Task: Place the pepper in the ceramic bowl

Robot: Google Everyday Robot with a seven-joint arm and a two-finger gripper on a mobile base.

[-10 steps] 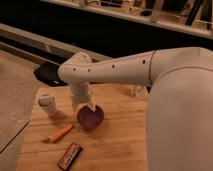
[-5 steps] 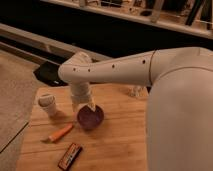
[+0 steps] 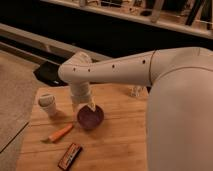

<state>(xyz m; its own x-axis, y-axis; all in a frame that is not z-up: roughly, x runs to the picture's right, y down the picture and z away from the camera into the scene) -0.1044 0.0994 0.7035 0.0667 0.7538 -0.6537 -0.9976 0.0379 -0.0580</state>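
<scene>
The orange pepper [image 3: 62, 133] lies on the wooden table, left of and a little nearer than the ceramic bowl [image 3: 91, 119]. That bowl is small, round and dark purple, and nothing shows inside it. My gripper [image 3: 86, 106] points down from the white arm, well above the bowl's far left rim. It is open with nothing in it. The pepper lies apart from it, to its lower left.
A small white cup [image 3: 48, 104] stands left of the gripper. A dark candy bar [image 3: 70, 156] lies near the front edge of the table [image 3: 120, 145]. A dark flat object [image 3: 47, 75] sits past the table's far left corner. My white arm covers the right side.
</scene>
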